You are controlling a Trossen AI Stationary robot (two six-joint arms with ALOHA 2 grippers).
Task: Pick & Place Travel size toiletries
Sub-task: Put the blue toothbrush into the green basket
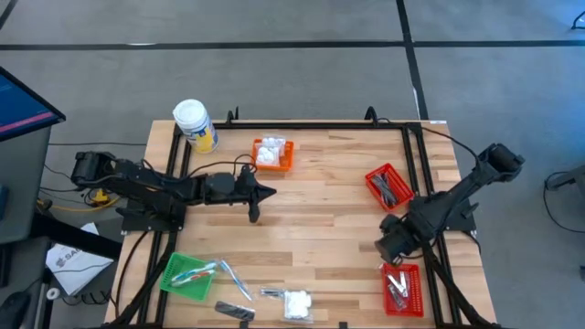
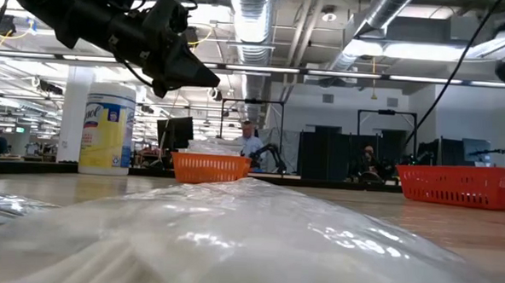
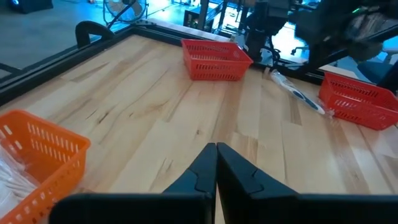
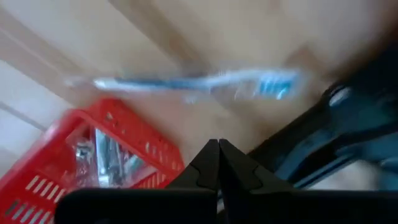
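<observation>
Loose toiletries lie near the table's front edge: a white lumpy clear-wrapped packet point(image 1: 295, 303), thin clear-wrapped sticks point(image 1: 234, 280) and a dark sachet point(image 1: 236, 312). A clear-wrapped toothbrush point(image 4: 186, 84) lies beside the near red basket point(image 4: 93, 162), which holds silvery sachets. My right gripper point(image 4: 217, 148) hangs shut above that spot point(image 1: 388, 247), pointing down, with nothing in it. My left gripper point(image 1: 268, 192) is shut and empty above the table's middle left, pointing toward the right edge. An orange basket point(image 1: 272, 153) holds white packets.
A second red basket point(image 1: 388, 185) with dark sachets stands at the right. A green basket point(image 1: 189, 272) sits at the front left and a big white-lidded jar point(image 1: 195, 125) at the far left corner. Bare wood lies between the arms. A clear wrapper point(image 2: 248, 235) fills the low view's foreground.
</observation>
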